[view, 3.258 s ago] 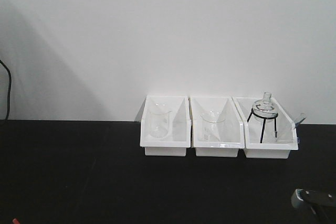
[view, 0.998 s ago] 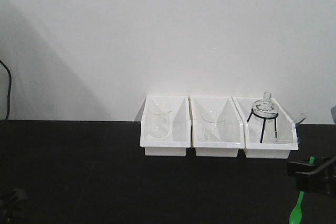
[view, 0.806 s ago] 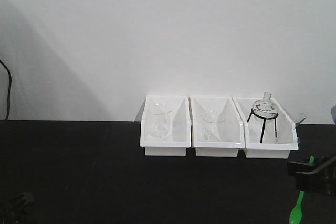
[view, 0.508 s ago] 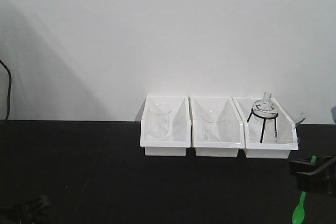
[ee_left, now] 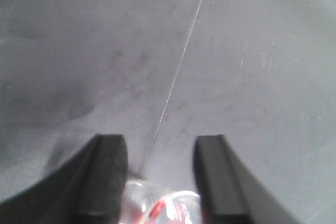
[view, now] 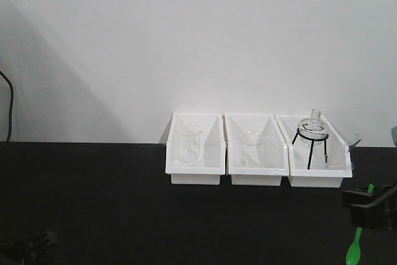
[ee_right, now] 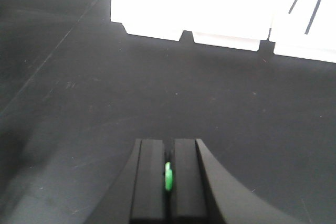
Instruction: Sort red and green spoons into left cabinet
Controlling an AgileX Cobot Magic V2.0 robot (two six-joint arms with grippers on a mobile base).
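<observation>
A plain white wall (view: 186, 41) stands at the back. In front of it is a black worktop (view: 111, 197). Three white bins (view: 257, 179) sit side by side on the worktop, close to the wall and a bit to the right. The left bin has a clear glass cup (view: 188, 144) in it. The middle bin has a smaller glass cup (view: 250, 147). The right bin has a round glass bottle (view: 312, 128) on a thin black stand (view: 308, 152). A black cable (view: 8, 107) hangs at the far left edge.

The right gripper (view: 366, 206) is at the right edge of the front view, near the right bin but not touching it. It is closed tight on the green spoon (view: 354, 249). The spoon hangs down from it, with the round end at the bottom, above the worktop. In the right wrist view the two black fingers (ee_right: 149, 182) are nearly together, and a thin bit of green shows between them.

The left gripper (view: 31, 246) is low in the left corner of the front view, well apart from the bins. In the left wrist view its two black fingers (ee_left: 105, 177) are wide apart, with the worktop showing between them. Between them at the bottom edge there is also a red and clear bit (ee_left: 160, 211). It is too blurry to tell what it is.
</observation>
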